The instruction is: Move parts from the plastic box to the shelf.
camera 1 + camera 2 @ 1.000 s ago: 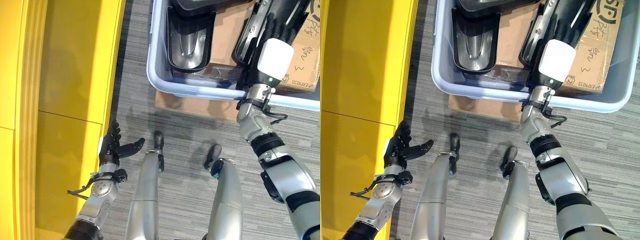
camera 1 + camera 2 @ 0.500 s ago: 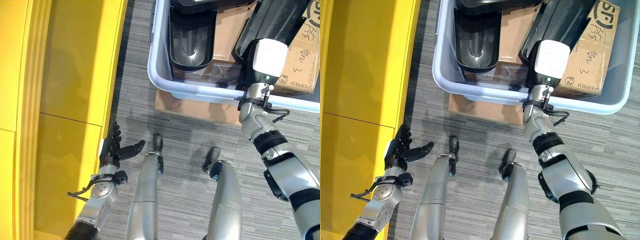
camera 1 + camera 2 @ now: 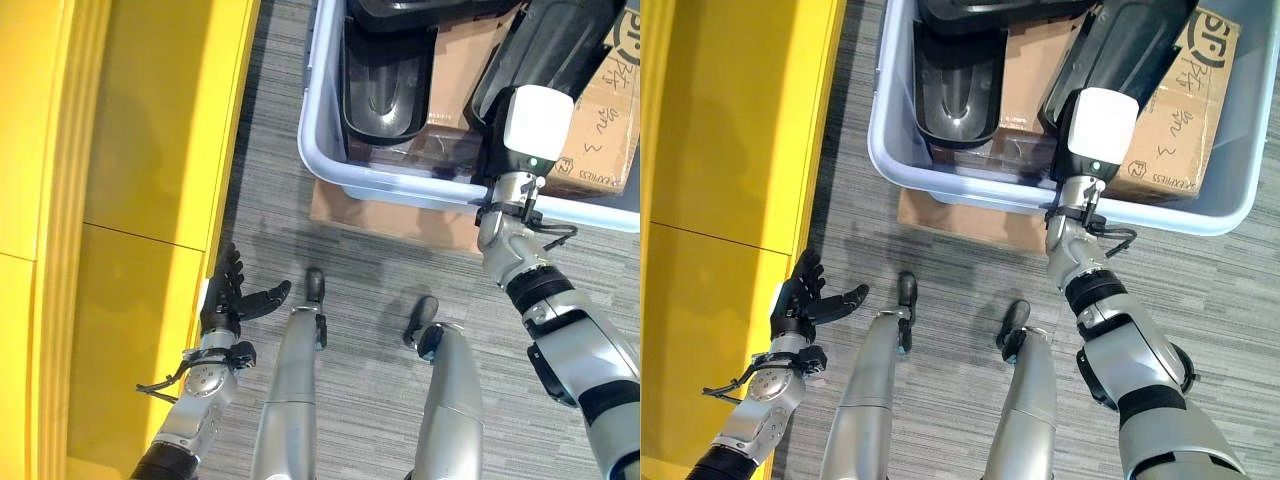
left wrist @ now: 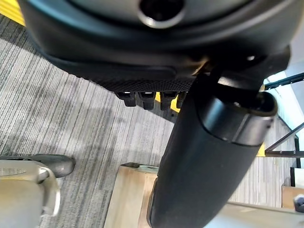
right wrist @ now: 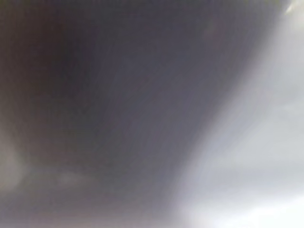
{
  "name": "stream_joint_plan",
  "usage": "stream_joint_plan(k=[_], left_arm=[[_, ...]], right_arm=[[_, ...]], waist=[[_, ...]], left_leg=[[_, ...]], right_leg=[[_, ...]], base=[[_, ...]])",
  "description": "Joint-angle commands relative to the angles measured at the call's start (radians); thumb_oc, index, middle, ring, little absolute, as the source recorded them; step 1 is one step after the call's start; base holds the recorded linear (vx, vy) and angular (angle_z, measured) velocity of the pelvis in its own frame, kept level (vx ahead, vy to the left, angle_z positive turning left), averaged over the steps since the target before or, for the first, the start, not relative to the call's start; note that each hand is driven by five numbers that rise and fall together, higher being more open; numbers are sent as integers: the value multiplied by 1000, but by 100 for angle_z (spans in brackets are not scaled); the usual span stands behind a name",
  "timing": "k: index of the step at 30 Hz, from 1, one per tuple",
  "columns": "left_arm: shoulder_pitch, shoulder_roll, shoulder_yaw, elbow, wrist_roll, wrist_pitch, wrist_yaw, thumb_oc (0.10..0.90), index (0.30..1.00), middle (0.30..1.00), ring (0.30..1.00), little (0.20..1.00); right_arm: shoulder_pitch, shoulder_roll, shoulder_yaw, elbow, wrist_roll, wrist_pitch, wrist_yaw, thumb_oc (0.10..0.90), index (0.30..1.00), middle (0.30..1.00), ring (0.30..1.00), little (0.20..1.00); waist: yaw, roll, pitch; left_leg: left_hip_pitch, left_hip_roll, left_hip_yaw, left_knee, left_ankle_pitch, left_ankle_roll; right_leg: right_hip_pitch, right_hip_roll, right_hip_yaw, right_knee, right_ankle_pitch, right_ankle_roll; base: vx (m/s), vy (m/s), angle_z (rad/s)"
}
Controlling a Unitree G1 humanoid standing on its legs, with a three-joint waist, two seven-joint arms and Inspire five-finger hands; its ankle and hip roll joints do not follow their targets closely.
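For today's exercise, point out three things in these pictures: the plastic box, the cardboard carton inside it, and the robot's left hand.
plastic box [image 3: 980,193]: right eye view, on its near rim.
cardboard carton [image 3: 1180,130]: right eye view, on its printed top face.
left hand [image 3: 220,305]: left eye view, on the palm, fingers spread.

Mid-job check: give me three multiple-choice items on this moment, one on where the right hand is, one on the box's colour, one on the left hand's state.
1. Where is the right hand?
A. inside the plastic box, at a black part
B. on the yellow shelf
C. down on the carpet

2. What colour is the plastic box?
A. red
B. pale blue-grey
C. green

3. How is the left hand?
A. curled round a black part
C. pinching a cardboard sheet
B. open, holding nothing

Answers: 1 A, the right arm reaches over the box rim to the long black part. 2 B, the rim and walls are pale blue-grey. 3 B, its fingers are spread over the carpet beside the yellow shelf.
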Motion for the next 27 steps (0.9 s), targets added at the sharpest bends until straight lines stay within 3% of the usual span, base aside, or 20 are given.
stream_joint_plan(k=[1,6,7,16,27], left_arm=[[-15,-15,22,-56,-7,-50,3,900,1000,1000,1000,1000],[-27,-14,24,-33,2,-40,-16,900,1000,1000,1000,1000],[-29,-13,25,-32,5,-38,-20,900,1000,1000,1000,1000],[-29,-19,35,-6,22,-26,-45,900,1000,1000,1000,1000],[9,-33,71,20,37,-17,-76,900,1000,1000,1000,1000]], right_arm=[[104,16,-44,45,89,6,105,400,300,300,300,300],[167,-12,-93,-75,71,6,94,400,300,300,300,300],[181,-17,-106,-110,62,4,96,400,300,300,300,300],[263,-43,-149,-258,38,-25,126,400,300,300,300,300],[342,-64,-189,-396,-30,-51,171,400,300,300,300,300]], waist=[[20,28,62],[10,1,62],[7,-3,62],[-10,-40,50],[-31,-63,-55]], left_leg=[[94,21,-14,-42,-80,7],[262,21,-23,-198,-25,2],[275,21,-18,-231,12,6],[538,33,-8,-428,70,-2],[679,49,26,-574,122,-4]], right_leg=[[82,-1,-20,-68,56,55],[266,8,-59,-216,117,73],[282,4,-73,-251,153,66],[554,22,-102,-485,250,96],[678,34,-94,-661,327,118]], base=[[6,-55,13],[11,-41,7],[-48,-1,4],[49,4,-1],[51,21,-8]])
